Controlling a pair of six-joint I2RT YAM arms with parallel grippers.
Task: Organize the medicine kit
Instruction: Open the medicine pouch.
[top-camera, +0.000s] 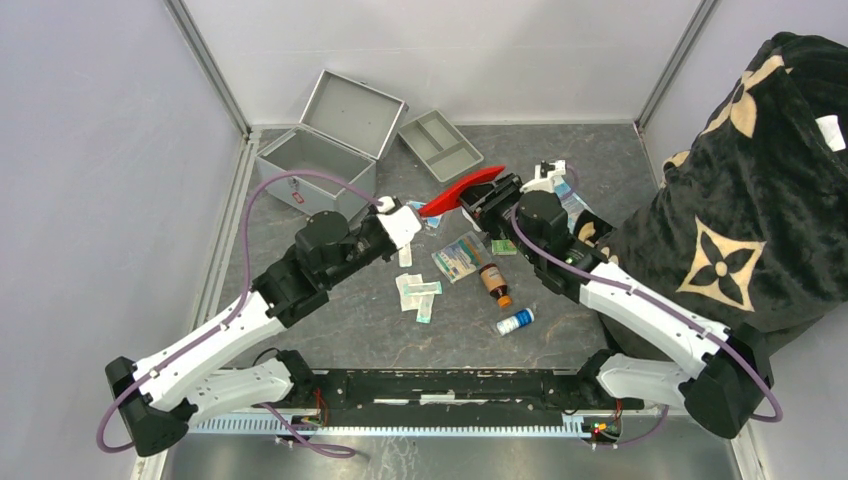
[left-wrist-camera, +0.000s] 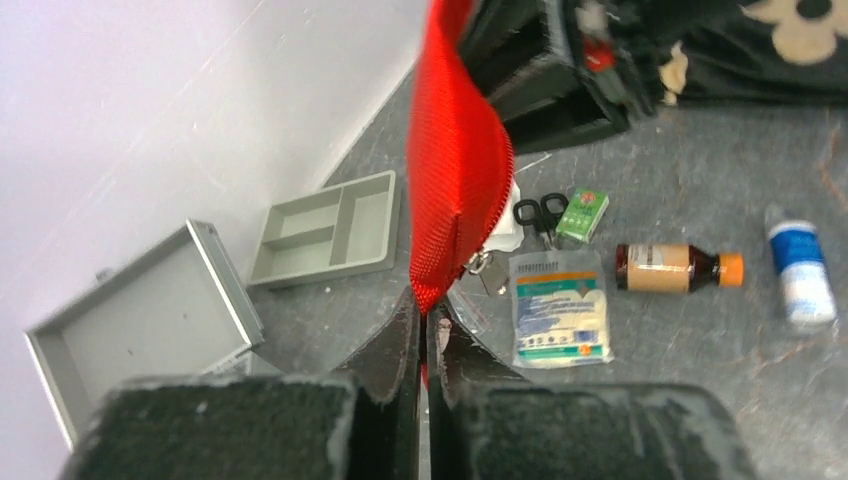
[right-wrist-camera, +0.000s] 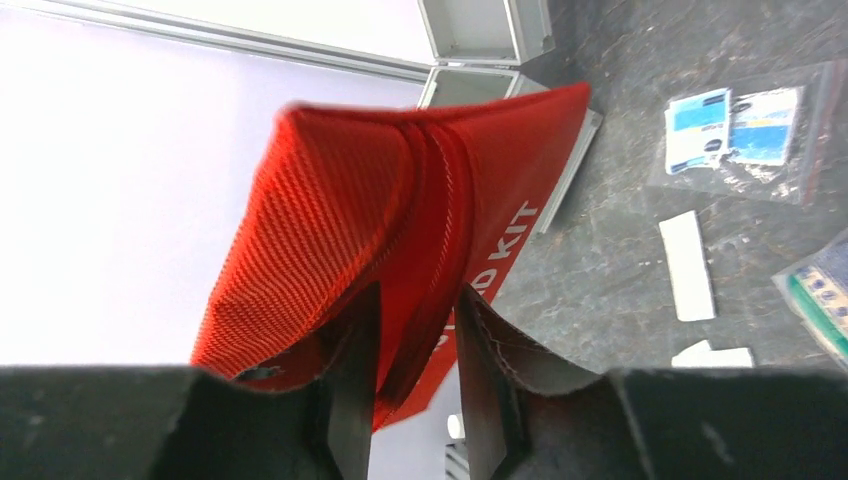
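Left gripper, right up against the lens, was pinched tight on the lower corner of the red pouch. I had the pouch hanging between both arms. My right gripper had its jaws parted, with the pouch's other end sitting between them. The medicine kit stood at the upper left of the top view, lid thrown back, just beside the grey tray.

top: high, looking down | wrists: close, opposite ends of red pouch | shared: pouch
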